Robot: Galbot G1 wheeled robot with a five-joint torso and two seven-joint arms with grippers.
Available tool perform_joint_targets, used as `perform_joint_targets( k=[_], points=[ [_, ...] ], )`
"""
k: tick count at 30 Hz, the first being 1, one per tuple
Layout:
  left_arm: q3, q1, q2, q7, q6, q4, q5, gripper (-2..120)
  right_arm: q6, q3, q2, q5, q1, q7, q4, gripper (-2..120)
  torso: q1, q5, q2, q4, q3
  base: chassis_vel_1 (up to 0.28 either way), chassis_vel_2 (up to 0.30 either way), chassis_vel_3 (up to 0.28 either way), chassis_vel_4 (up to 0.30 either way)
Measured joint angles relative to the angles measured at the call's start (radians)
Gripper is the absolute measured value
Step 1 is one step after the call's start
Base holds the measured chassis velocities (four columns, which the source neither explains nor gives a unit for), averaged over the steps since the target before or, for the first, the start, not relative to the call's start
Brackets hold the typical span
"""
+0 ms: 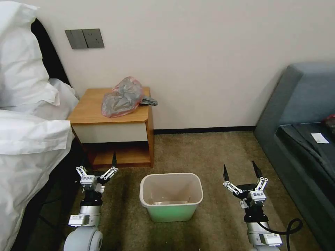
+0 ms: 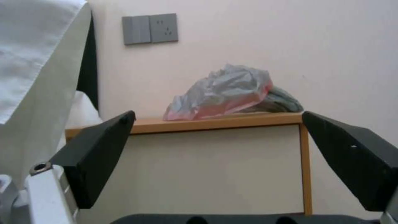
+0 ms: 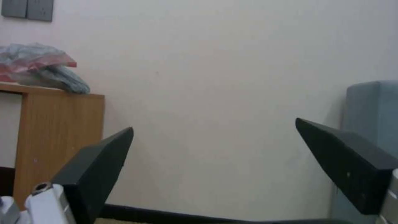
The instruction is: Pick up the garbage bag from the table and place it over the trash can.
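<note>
Nothing is done yet: the garbage bag is left on the bedside table, upper left; the trash can seems unlined. Left gripper and right gripper are held low, jaws open, empty.

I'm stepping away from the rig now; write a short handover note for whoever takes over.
Left end effector: open, holding nothing, low in front of the table.
Right end effector: open, holding nothing, low over the carpet, right of the trash can.
Garbage bag: crumpled on the tabletop, toward its right rear, untouched.
Trash can: upright on the carpet between the two arms, no bag over it.
Done: nothing yet.
Left: grasp the bag, lift it, fit it over the can.
</note>
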Motion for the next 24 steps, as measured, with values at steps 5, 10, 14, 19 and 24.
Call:
perform_joint_targets(
  k=[5, 10, 14, 19, 24],
  points=[
    [0.000, 0.000, 0.000, 0.000, 0.000, 0.000, 0.000, 100, 0.000, 0.000, 0.000, 0.000, 0.000, 0.000, 0.000, 100, 0.000, 0.0000, 0.000, 0.0000, 0.000, 0.000, 0.000, 0.000, 0.000],
    [0.000, 0.000, 0.000, 0.000, 0.000, 0.000, 0.000, 100, 0.000, 0.000, 0.000, 0.000, 0.000, 0.000, 0.000, 100, 0.000, 0.0000, 0.000, 0.0000, 0.000, 0.000, 0.000, 0.000, 0.000],
    [0.000, 0.000, 0.000, 0.000, 0.000, 0.000, 0.000, 100, 0.000, 0.000, 0.000, 0.000, 0.000, 0.000, 0.000, 100, 0.000, 0.0000, 0.000, 0.0000, 0.000, 0.000, 0.000, 0.000, 0.000],
    [0.000, 0.000, 0.000, 0.000, 0.000, 0.000, 0.000, 100, 0.000, 0.000, 0.000, 0.000, 0.000, 0.000, 0.000, 100, 0.000, 0.0000, 0.000, 0.0000, 0.000, 0.000, 0.000, 0.000, 0.000],
    [0.000, 0.000, 0.000, 0.000, 0.000, 0.000, 0.000, 100, 0.000, 0.000, 0.000, 0.000, 0.000, 0.000, 0.000, 100, 0.000, 0.0000, 0.000, 0.0000, 0.000, 0.000, 0.000, 0.000, 0.000]
  ],
)
